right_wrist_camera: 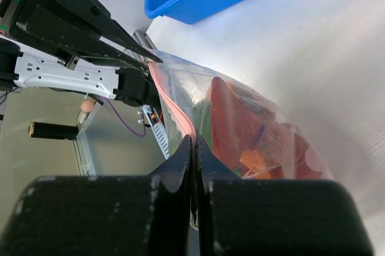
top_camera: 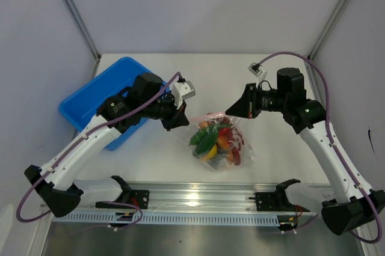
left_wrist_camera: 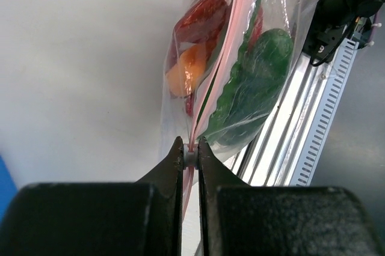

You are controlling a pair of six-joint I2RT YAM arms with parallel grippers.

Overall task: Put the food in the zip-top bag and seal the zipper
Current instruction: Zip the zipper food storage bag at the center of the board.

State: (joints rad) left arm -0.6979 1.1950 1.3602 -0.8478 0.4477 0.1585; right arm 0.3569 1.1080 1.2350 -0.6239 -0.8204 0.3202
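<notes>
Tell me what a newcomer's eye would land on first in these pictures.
First, the clear zip-top bag at the table's centre, stuffed with bright red, green and orange toy food. The left gripper and right gripper each pinch its pink zipper, one from either side. After that, the blue plastic bin at the left rear stands out.

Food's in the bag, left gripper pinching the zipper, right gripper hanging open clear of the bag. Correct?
Not quite. The right gripper is shut on the zipper, as the right wrist view shows. The rest holds: food in the bag, left gripper pinching the zipper.
</notes>
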